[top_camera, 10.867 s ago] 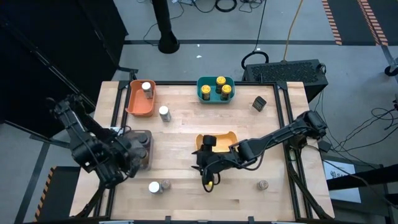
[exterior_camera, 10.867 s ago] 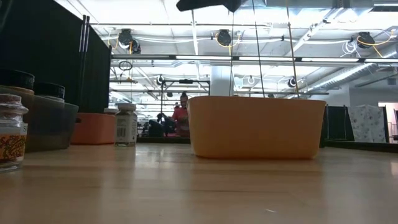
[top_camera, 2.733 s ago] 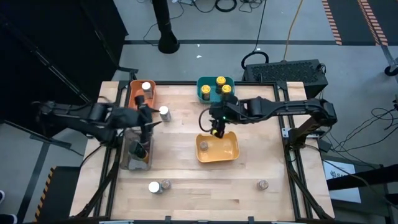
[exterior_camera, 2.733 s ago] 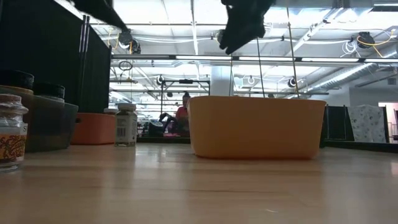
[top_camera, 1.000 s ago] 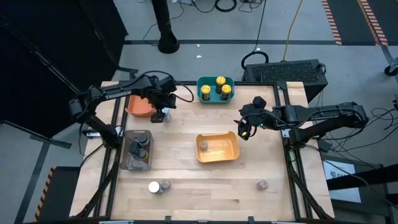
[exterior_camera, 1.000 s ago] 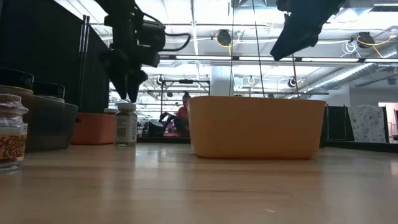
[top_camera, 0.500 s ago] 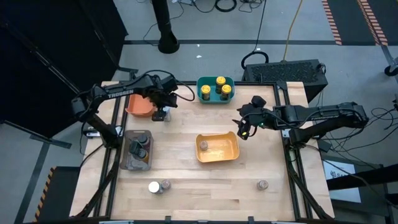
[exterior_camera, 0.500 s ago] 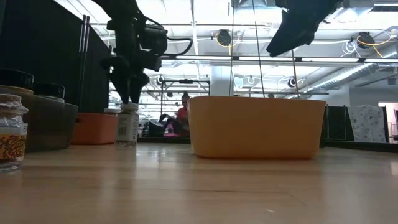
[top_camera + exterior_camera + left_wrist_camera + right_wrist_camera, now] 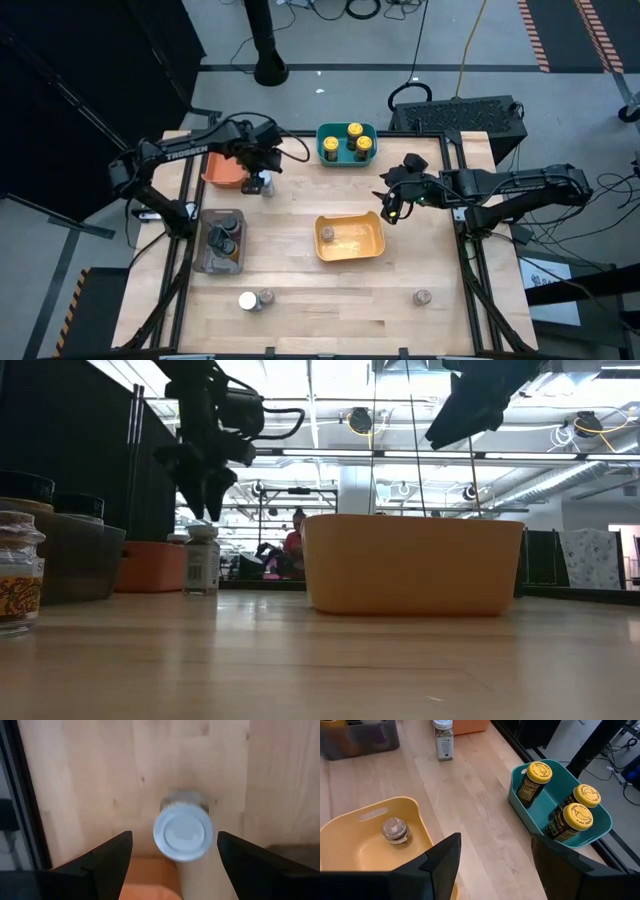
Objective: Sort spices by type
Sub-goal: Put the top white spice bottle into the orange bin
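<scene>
A spice jar with a white lid stands upright on the table beside the orange bin. It also shows in the low view and the left wrist view. My left gripper hangs open just above the jar and points down. Its fingers stand on either side of the lid without touching it. My right gripper is open and empty, above the table to the right of the yellow bin. One jar lies in that bin.
A teal bin at the far edge holds three yellow-lidded jars. A grey bin at the left holds dark-lidded jars. Two jars stand near the front left and one at the front right.
My left gripper has moved from the grey bin to over the white-lidded jar. It dipped to the lid and rose a little again, and it is still open. The jar stands where it was. My right arm has moved away from the yellow bin.
</scene>
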Controlling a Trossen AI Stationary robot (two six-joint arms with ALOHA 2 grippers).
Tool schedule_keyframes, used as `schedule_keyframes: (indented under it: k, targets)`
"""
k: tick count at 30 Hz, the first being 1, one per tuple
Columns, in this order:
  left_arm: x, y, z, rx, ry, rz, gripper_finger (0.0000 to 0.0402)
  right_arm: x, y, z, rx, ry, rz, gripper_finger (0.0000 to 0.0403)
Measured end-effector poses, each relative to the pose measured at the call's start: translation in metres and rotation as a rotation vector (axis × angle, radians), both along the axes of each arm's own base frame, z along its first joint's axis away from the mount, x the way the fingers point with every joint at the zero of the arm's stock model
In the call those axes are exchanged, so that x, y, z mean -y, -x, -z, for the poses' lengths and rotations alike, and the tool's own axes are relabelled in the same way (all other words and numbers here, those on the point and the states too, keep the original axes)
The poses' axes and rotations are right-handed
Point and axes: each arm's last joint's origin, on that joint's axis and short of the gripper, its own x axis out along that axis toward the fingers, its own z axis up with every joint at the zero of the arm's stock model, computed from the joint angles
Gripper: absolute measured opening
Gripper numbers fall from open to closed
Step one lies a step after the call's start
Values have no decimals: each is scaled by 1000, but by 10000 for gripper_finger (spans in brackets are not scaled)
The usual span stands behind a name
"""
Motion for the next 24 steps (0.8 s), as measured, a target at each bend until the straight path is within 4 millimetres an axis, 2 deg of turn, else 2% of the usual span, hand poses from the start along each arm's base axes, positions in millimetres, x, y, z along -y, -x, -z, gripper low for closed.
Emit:
schedule_keyframes:
  k: [10, 15, 20, 24]
  targets:
    - [-8, 0, 5, 27, 77, -18, 297, 0, 0, 0, 2, -1, -2, 226]
    - [-9, -3, 15, -26, 109, -20, 297, 0, 0, 0, 2, -3, -3, 226]
    - [-9, -3, 16, -27, 110, -21, 297, 0, 0, 0, 1, -2, -3, 226]
    - [-8, 1, 30, -47, 123, -24, 297, 0, 0, 0, 0, -2, -4, 226]
